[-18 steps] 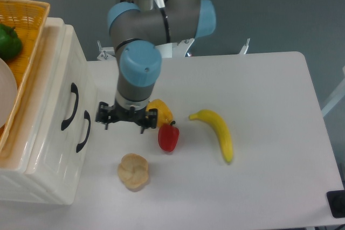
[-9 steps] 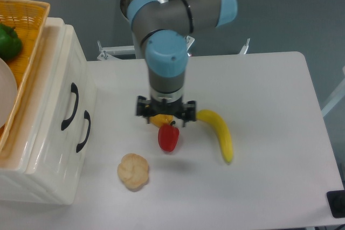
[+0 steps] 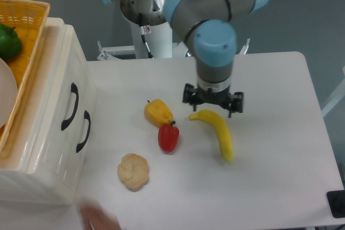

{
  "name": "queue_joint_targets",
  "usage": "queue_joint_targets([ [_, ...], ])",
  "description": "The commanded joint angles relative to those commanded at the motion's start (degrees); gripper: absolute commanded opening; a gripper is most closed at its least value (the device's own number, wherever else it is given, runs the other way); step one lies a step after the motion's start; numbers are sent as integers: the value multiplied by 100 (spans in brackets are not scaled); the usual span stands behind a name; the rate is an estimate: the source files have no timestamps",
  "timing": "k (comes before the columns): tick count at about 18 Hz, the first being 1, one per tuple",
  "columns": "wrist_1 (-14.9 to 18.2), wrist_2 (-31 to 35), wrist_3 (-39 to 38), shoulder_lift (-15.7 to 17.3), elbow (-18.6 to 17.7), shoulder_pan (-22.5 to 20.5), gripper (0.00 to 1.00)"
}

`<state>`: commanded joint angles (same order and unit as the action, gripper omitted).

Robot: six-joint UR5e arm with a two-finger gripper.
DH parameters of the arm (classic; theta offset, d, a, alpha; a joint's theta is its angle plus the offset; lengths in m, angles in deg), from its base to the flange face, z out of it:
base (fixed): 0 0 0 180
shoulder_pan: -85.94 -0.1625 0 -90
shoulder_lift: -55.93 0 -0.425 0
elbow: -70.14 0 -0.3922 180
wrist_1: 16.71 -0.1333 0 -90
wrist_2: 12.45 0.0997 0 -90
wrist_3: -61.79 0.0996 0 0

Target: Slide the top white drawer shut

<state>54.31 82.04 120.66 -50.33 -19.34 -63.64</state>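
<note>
Top drawer (image 3: 64, 100) looks flush w/ cabinet, task prob. done; end effector (image 3: 213, 103), jaws wide, empty, well right of it.

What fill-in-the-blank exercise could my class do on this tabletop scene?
1. The pincer hovers above the stem end of the ____.
2. The red pepper lies right beside the ____ pepper.
3. Each white drawer front carries a ____ curved handle.
4. The bread roll lies nearest the ____ pepper.

Missing words: banana; yellow; black; red
</note>
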Motion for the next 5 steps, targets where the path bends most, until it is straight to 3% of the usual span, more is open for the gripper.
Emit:
queue_joint_targets([
  [5,-35,0,71,9,-17,-159,100],
])
